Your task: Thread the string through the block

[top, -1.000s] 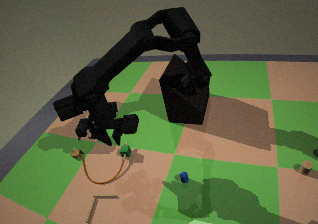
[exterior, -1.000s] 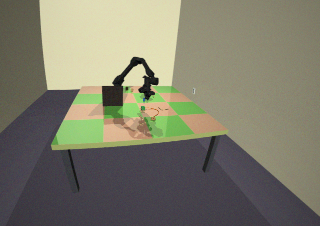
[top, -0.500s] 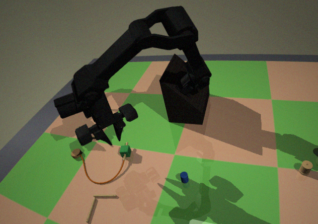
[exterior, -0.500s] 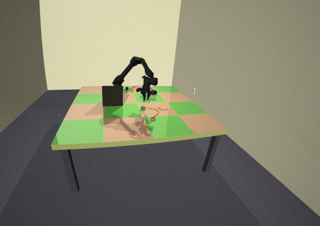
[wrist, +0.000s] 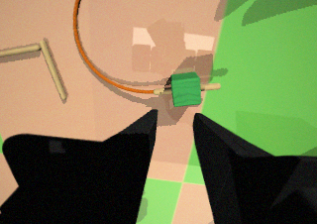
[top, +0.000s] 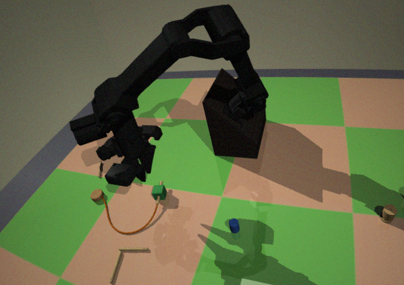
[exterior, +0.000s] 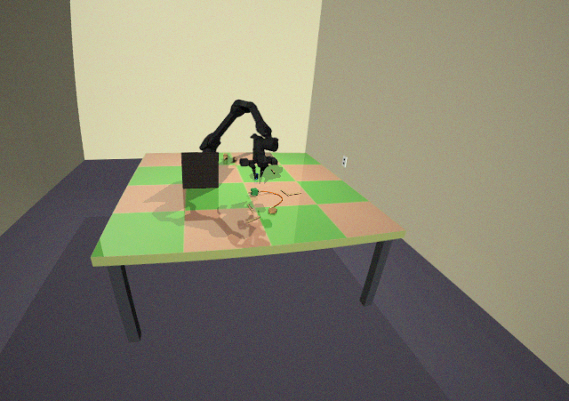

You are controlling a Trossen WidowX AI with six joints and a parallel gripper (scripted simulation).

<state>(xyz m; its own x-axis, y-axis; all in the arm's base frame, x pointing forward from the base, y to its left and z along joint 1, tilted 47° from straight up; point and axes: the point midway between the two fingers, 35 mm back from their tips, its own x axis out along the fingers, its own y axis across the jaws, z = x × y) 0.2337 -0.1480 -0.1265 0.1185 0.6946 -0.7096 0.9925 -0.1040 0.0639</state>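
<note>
A green block [top: 159, 192] [exterior: 254, 191] [wrist: 186, 90] stands on the table. The wooden stick [top: 158, 201] [wrist: 213, 86] sits in its hole and shows at both sides. The orange string [top: 127, 232] [exterior: 281, 199] [wrist: 76, 26] joins the stick's end on the side toward the loose stick pair and curves round to the round wooden button [top: 96, 194] [exterior: 272, 211]. No string shows on the block's other side. My gripper [top: 146, 175] [exterior: 259, 177] [wrist: 175, 117] is partly open and empty, above the table near the block. The inside of the hole is hidden.
Two loose sticks [top: 133, 249] [exterior: 293, 193] [wrist: 53, 70] form an angle beyond the string's curve. Another stick [top: 100, 169] lies near the button. A blue cylinder [top: 233, 225] and a wooden cylinder [top: 389, 213] stand farther off. A large dark box [top: 238, 138] [exterior: 199, 170] stands by the arm's base.
</note>
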